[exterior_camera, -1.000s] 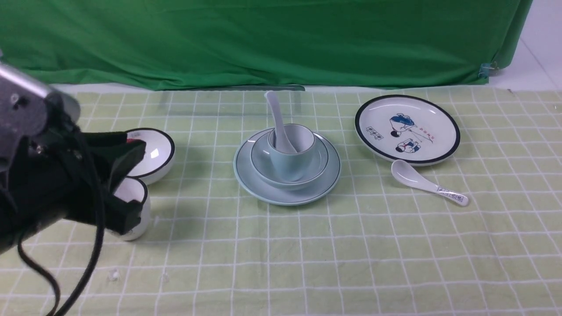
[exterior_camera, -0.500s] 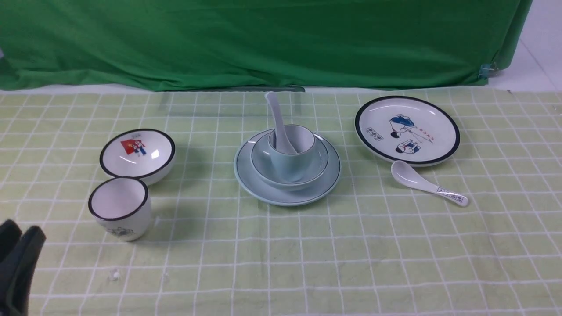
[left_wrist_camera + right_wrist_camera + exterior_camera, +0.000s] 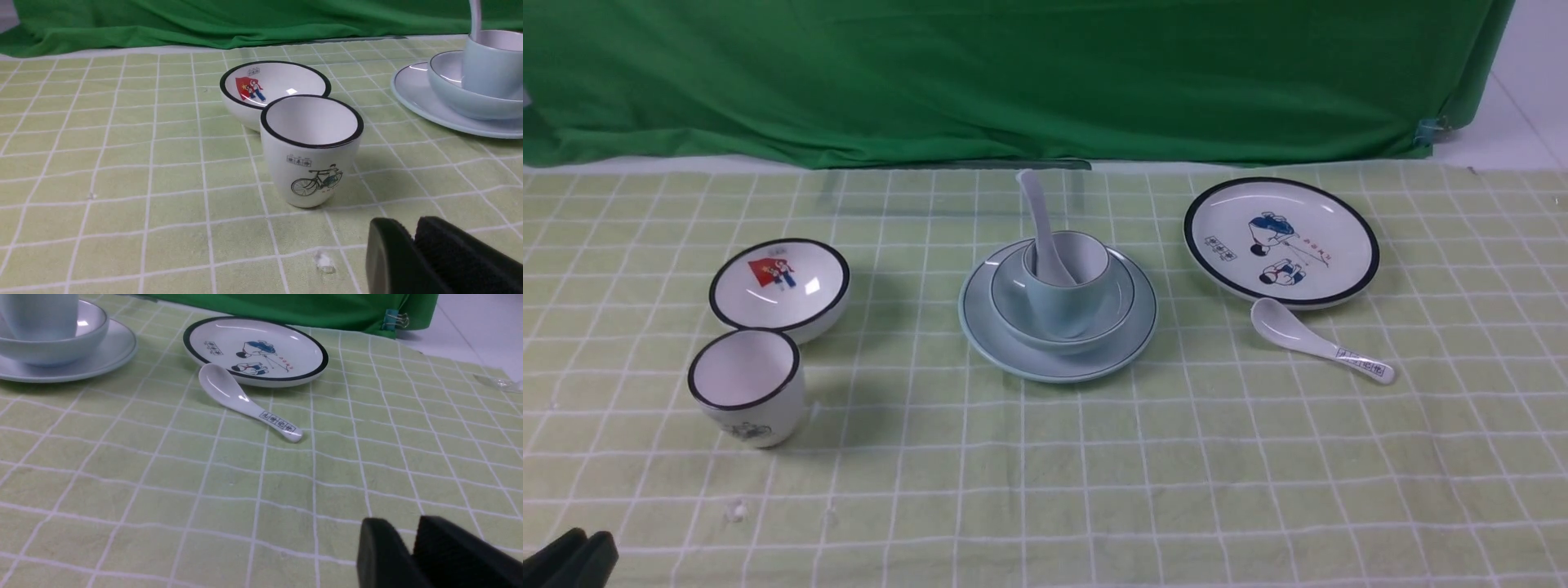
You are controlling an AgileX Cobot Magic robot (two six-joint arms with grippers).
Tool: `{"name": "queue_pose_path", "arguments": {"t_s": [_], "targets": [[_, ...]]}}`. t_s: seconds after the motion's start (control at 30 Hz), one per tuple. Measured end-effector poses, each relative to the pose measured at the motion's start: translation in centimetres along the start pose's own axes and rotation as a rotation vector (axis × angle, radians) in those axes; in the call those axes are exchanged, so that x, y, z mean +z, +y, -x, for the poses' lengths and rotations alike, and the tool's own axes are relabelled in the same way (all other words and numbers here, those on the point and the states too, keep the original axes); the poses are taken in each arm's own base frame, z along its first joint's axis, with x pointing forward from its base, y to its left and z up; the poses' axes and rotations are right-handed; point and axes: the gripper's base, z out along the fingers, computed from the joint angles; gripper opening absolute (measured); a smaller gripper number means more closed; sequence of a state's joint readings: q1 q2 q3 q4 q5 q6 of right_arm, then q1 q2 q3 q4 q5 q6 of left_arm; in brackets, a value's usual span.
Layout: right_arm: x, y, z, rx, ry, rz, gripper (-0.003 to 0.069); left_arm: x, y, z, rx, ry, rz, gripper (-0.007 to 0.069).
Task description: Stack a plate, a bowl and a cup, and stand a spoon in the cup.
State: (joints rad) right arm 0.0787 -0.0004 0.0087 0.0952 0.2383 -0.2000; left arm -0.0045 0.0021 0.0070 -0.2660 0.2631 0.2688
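The pale blue-green plate (image 3: 1021,355) sits mid-table with the matching bowl (image 3: 1009,314) on it and the cup (image 3: 1066,306) in the bowl. The plain spoon (image 3: 1037,216) stands in the cup, handle leaning back. The stack shows in the left wrist view, with plate (image 3: 412,100), bowl (image 3: 445,96) and cup (image 3: 490,67), and in the right wrist view, with plate (image 3: 110,353), bowl (image 3: 53,349) and cup (image 3: 41,314). My left gripper (image 3: 576,547) (image 3: 410,228) is shut and empty at the front-left corner. My right gripper (image 3: 410,528) is partly open and empty, out of the front view.
A white black-rimmed bowl (image 3: 780,286) and printed cup (image 3: 747,396) stand at the left, close to my left gripper. A white cartoon plate (image 3: 1282,241) and printed-handle spoon (image 3: 1319,339) lie at the right. A green curtain (image 3: 1013,82) hangs behind the checked cloth (image 3: 1094,457).
My left arm has drawn back from over the white bowl and cup to the front-left corner, almost out of the front view. The stack has not moved.
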Motion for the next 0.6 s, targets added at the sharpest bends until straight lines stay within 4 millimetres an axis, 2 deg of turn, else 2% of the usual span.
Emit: {"name": "queue_pose_path", "arguments": {"t_s": [0.17, 0.6], "targets": [[0.0, 0.0, 0.0, 0.0, 0.0, 0.0, 0.0174, 0.0, 0.05, -0.01, 0.0, 0.001, 0.008, -0.0038], [0.0, 0.0, 0.0, 0.0, 0.0, 0.0, 0.0209, 0.0, 0.09, 0.07, 0.004, -0.008, 0.013, -0.0036]]}}
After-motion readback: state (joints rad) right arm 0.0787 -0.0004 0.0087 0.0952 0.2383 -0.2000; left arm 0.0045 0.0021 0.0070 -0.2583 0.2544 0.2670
